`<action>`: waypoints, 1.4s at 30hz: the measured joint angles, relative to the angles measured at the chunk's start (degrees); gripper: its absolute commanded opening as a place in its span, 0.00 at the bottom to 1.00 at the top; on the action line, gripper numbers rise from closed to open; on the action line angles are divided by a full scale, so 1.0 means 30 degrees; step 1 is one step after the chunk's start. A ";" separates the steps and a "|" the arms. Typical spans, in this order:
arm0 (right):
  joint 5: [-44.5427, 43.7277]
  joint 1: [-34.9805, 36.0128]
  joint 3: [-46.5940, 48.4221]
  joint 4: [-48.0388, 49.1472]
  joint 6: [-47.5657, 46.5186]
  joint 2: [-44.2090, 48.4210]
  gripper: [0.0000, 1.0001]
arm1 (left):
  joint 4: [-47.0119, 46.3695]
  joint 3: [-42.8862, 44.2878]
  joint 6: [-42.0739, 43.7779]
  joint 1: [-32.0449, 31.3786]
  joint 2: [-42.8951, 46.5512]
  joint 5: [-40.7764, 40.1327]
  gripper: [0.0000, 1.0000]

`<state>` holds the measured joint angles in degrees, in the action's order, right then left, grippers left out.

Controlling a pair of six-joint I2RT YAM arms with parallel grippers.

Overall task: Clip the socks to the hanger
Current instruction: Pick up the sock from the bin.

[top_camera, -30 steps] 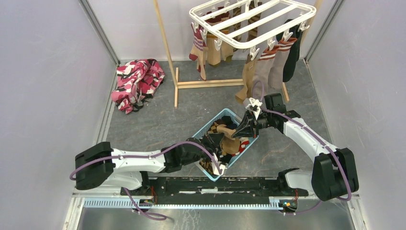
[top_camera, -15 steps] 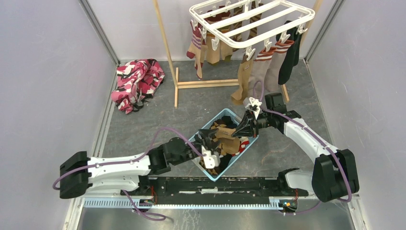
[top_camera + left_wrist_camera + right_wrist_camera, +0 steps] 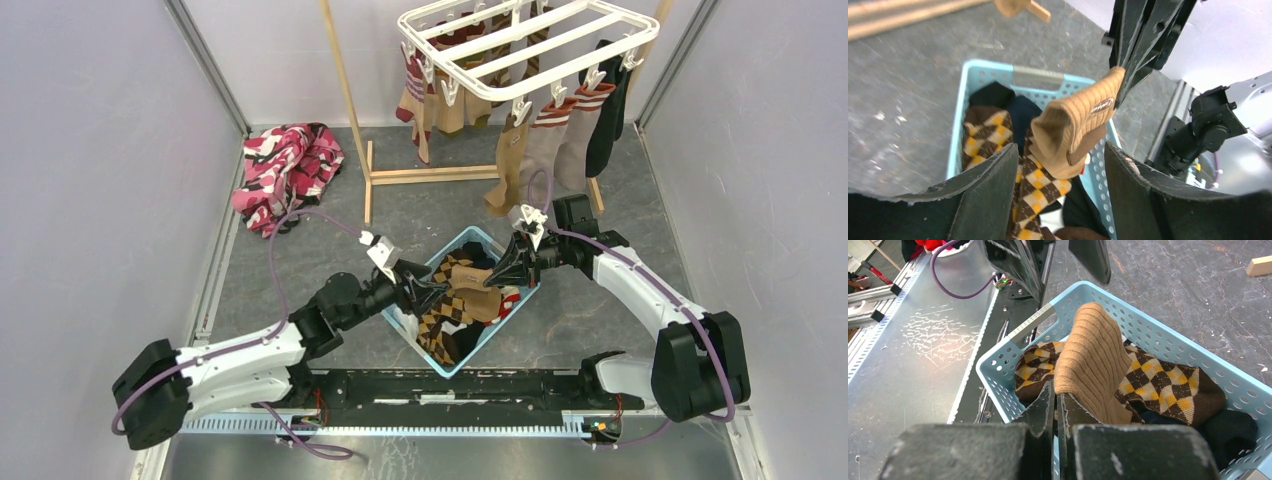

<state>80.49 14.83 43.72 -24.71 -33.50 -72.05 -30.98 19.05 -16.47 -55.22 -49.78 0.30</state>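
Lying under the tan sock [image 3: 1093,360], argyle socks [image 3: 1158,382] fill the blue basket [image 3: 1168,330]

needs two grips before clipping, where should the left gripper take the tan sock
Probably the free end of the tan sock, approached from the left by the open left gripper. The right gripper pinches the other end, so it hangs above the basket, that end exposed.

The basket [image 3: 1148,330] sits mid-desk with socks [image 3: 445,318] inside; the hanger [image 3: 530,45] hangs behind it, and the cloth [image 3: 288,172] lies back-left.
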 measured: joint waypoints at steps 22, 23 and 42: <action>-0.0073 0.0000 0.0168 -0.1078 -0.1282 0.0073 0.11 | -0.5748 0.0386 -0.7919 0.0335 -0.6776 0.3177 0.02; -0.0182 0.0000 0.0204 -0.1202 -0.1392 0.0073 0.22 | -0.5850 0.0386 -0.8167 0.0423 -0.6776 0.3264 0.02; -0.6149 0.1158 0.3031 -0.6433 -1.8586 0.4998 0.98 | -0.9311 -0.0976 -2.6950 0.4670 -0.8772 0.5049 0.02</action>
<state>62.04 18.31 52.82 -44.01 -89.25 -57.06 -58.92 16.12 -97.32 -41.21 -76.09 15.44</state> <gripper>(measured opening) 0.979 0.043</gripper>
